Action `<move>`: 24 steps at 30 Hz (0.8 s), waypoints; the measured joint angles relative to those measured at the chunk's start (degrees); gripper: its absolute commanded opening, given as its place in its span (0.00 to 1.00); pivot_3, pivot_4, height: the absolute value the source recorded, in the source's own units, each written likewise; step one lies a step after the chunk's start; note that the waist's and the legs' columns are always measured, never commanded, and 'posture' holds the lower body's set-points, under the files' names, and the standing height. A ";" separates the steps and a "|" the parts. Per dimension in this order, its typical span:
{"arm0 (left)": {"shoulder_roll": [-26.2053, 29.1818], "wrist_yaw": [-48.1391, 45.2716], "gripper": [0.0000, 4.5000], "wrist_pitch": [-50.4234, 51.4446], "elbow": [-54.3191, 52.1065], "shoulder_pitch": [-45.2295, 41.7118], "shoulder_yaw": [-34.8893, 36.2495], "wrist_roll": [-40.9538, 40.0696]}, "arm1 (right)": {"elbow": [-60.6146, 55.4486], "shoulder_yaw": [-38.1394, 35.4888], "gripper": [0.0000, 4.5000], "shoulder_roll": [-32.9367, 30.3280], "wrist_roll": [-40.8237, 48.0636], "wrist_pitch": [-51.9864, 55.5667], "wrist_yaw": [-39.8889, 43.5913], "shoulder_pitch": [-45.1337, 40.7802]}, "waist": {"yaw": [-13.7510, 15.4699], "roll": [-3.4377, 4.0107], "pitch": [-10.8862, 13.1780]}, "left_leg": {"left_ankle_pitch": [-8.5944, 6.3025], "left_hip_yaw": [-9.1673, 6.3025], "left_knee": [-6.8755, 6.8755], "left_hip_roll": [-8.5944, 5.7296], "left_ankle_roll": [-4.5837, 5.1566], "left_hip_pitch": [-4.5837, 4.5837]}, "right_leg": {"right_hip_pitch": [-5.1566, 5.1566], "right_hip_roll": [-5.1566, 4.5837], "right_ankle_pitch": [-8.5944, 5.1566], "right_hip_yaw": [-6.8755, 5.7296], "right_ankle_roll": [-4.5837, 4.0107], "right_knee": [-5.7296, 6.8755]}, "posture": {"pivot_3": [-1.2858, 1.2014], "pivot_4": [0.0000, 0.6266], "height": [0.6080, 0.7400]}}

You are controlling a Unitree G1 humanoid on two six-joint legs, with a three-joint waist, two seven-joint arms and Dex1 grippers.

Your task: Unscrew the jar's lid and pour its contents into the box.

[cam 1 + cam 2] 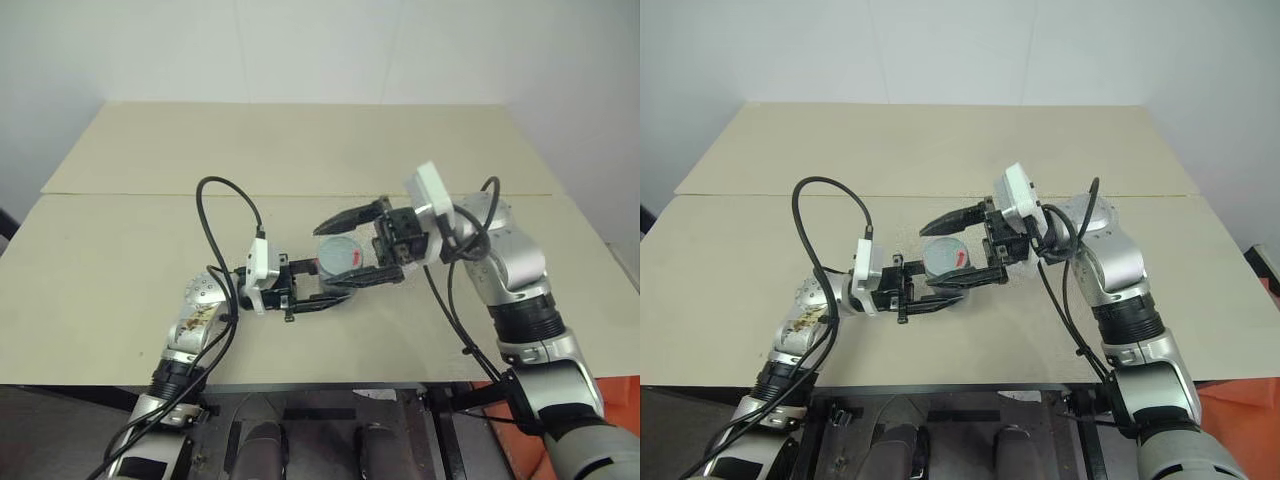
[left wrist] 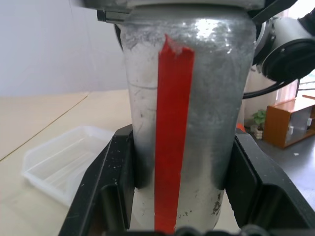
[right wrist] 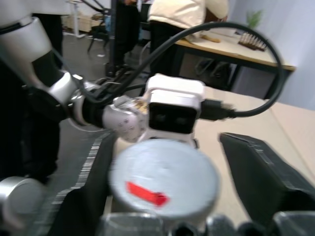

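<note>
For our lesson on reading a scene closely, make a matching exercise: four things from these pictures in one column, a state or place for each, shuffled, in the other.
Things:
1. jar
2. lid
3. right hand
4. box

States or places:
A. open, fingers on either side of the lid
B. lying on the table, nothing visible inside
C. clamped in the shut left hand
D. on top of the jar, red mark up

Pairs: 1-C, 2-D, 3-A, 4-B
</note>
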 measured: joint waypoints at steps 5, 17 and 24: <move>-0.51 0.33 0.48 -0.01 0.73 -0.08 0.11 0.02 | -2.04 -0.58 0.97 -0.08 -0.59 -0.05 -2.41 1.30 | 0.00 0.00 0.00 | 0.00 0.00 0.00 0.00 0.00 -0.01 | 0.00 0.00 0.00 0.00 0.00 -0.01 | 0.52 0.24 1.00; -2.03 3.86 0.48 -1.79 1.51 1.70 -1.65 3.13 | -24.27 -10.43 0.97 -6.97 0.34 12.18 -24.15 10.65 | 0.13 0.01 -0.01 | 0.00 -0.07 -0.03 0.03 0.00 0.02 | -0.01 0.02 0.00 0.03 0.00 0.01 | 0.52 0.24 1.00; -2.34 4.96 0.48 -2.69 3.03 1.04 -1.58 3.34 | -38.20 -8.99 0.97 -2.47 1.57 22.79 -40.46 17.89 | 0.09 0.01 -0.01 | 0.00 -0.13 -0.01 -0.04 0.00 -0.02 | 0.02 -0.04 0.00 0.03 0.00 -0.04 | 0.52 0.24 1.00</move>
